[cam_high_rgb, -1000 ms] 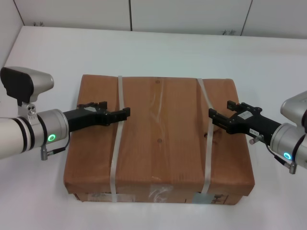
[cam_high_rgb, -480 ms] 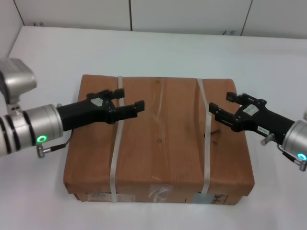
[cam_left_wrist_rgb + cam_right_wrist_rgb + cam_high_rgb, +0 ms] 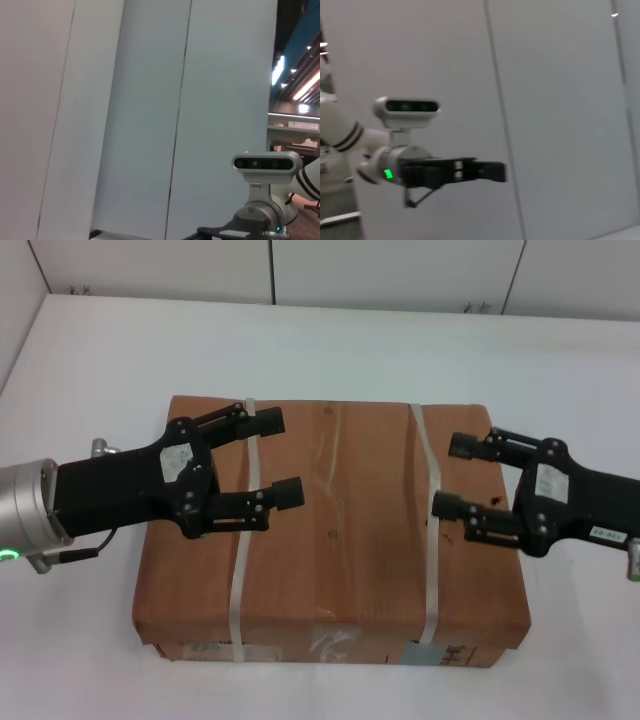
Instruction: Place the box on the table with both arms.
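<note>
The brown cardboard box (image 3: 335,530) lies flat on the white table (image 3: 330,340). Two whitish straps cross it, the left strap (image 3: 238,580) and the right strap (image 3: 430,580), and clear tape runs along the middle seam. My left gripper (image 3: 280,457) is open and empty, above the box's top over the left strap. My right gripper (image 3: 453,475) is open and empty, above the top just right of the right strap. Neither touches the box that I can see. The right wrist view shows the left gripper (image 3: 497,171) from the side. The left wrist view shows the right arm's wrist (image 3: 265,163) against wall panels.
The tabletop extends well beyond the box on all sides. A panelled wall (image 3: 400,270) stands behind the table's far edge. Both wrist views show mostly that wall.
Both grippers have risen from the box's top near the straps toward the head camera, and now show their fingers spread wide. The box has not moved.
</note>
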### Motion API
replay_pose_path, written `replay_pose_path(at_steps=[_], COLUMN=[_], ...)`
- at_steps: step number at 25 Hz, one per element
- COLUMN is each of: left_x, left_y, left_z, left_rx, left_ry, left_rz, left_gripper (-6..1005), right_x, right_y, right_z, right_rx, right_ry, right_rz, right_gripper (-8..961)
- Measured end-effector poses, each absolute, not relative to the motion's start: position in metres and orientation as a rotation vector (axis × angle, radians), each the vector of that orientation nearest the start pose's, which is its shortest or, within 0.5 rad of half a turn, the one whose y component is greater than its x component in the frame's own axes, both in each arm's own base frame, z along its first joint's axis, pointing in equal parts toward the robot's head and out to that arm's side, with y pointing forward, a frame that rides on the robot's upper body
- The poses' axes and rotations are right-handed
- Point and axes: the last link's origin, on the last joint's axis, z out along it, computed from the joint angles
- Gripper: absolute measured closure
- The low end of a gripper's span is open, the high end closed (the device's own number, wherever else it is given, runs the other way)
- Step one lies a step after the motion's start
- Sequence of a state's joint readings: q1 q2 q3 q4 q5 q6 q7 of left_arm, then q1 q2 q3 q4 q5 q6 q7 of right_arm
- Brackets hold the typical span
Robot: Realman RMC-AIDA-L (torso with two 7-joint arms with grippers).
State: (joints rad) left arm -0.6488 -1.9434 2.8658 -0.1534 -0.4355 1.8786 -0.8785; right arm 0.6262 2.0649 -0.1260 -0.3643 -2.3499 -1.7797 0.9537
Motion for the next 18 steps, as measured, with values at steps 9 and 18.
replay_pose_path(at_steps=[9, 18], left_x=[-0.2543, -0.2549], left_y=[0.2958, 0.2958], left_z=[0.0063, 0.0065], left_rx=[-2.694, -2.685], left_ry=[-0.307, -0.299], left_rz=[-1.213, -1.211], left_gripper=[91, 91], right_x=[0.2468, 0.2456], right_y=[0.3069, 0.3089], right_z=[-0.0191, -0.0202], right_rx=[-2.788, -2.781], right_ry=[0.288, 0.289], right_rz=[0.998, 0.995], right_gripper=[182, 182])
